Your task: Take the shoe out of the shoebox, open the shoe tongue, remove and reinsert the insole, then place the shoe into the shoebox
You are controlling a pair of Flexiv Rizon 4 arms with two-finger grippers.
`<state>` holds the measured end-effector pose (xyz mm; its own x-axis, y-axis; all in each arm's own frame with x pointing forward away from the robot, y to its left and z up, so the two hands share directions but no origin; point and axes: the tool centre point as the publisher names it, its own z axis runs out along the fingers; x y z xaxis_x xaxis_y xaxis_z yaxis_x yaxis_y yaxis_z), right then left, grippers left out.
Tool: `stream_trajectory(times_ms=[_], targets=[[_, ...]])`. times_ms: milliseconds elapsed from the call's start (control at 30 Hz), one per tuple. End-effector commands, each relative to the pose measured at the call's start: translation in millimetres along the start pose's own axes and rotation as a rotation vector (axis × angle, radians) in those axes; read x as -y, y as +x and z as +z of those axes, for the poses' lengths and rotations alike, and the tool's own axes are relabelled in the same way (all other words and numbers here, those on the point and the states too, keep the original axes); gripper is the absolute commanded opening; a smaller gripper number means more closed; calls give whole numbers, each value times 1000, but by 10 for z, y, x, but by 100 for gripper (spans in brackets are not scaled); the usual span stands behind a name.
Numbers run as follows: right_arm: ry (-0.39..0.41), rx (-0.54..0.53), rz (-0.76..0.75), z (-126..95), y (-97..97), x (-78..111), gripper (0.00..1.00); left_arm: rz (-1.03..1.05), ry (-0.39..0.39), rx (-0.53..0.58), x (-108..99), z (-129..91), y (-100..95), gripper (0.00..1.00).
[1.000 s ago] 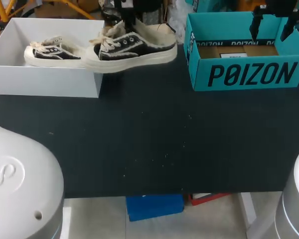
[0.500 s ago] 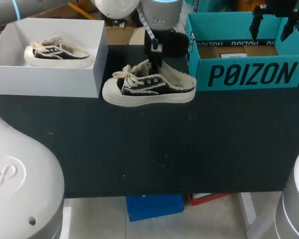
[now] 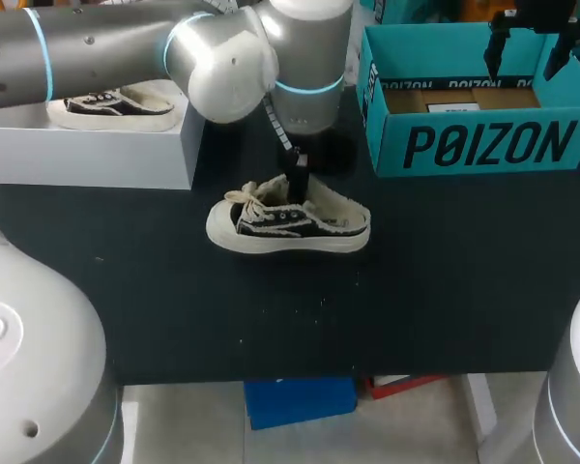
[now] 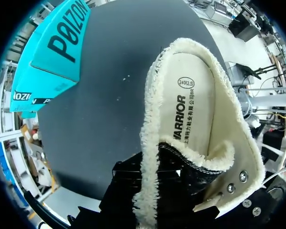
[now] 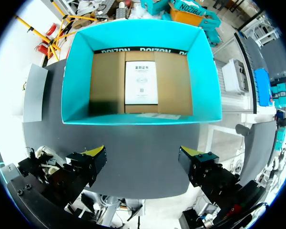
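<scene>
Held sole-down just above the black table (image 3: 367, 309), nearest us, is the black-and-cream sneaker (image 3: 288, 220), toe toward the white shoebox's side and heel opening facing up. By my read that is a sensible spot for the tongue and insole work, in the open with neither box crowding it.

Right over it, the left gripper (image 3: 298, 176) drops almost straight down and is clamped on the fleecy collar along the shoe's far wall. From its wrist you see that fleece rim running down between the dark fingers and the cream insole (image 4: 193, 105) lying flat inside, ahead of them. It looks like a carrying grip.

The left arm (image 3: 126, 48) sweeps in high across the white shoebox (image 3: 87, 159), where a second sneaker (image 3: 111, 104) lies.

Farther back, the right gripper (image 5: 142, 160) hangs above the teal box (image 3: 483, 145), fingers spread wide and nothing between them.
</scene>
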<state>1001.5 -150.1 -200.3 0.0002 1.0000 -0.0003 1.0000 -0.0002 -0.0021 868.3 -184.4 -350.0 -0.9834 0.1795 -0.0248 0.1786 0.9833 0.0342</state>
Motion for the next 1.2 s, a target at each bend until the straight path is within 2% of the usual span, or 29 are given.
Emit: stream_trajectory(times_ms=[33, 200, 300, 333, 367, 467, 600, 700, 767, 833, 967, 1133, 1200], targets=[[0, 0, 0, -1, 1, 1, 100, 23, 11, -14, 63, 481, 29, 0], [0, 0, 0, -1, 1, 1, 100, 27, 8, -27, 70, 691, 83, 0], [0, 0, 0, -1, 1, 1, 100, 26, 17, -24, 69, 717, 83, 0], [0, 0, 0, -1, 1, 1, 100, 28, 25, -19, 66, 712, 74, 35], [0, 0, 0, -1, 1, 1, 100, 32, 34, -11, 67, 677, 65, 100], [0, 0, 0, -1, 1, 1, 100, 54, 82, 20, 62, 514, 56, 100], [0, 0, 0, -1, 1, 1, 100, 77, 188, 51, 44, 171, 107, 100], [0, 0, 0, -1, 1, 1, 100, 98, 256, 69, 32, -119, 204, 100], [0, 0, 0, -1, 1, 1, 100, 94, 330, 76, -2, -297, 282, 100], [0, 0, 0, -1, 1, 1, 100, 94, 343, 88, -51, -429, 364, 100], [0, 0, 0, -1, 1, 1, 100, 85, 441, 90, -213, -601, 536, 100], [0, 0, 0, -1, 1, 1, 100, 64, 488, 109, -494, -689, 686, 100], [0, 0, 0, -1, 1, 1, 100, 43, 540, 112, -626, -720, 730, 100]])
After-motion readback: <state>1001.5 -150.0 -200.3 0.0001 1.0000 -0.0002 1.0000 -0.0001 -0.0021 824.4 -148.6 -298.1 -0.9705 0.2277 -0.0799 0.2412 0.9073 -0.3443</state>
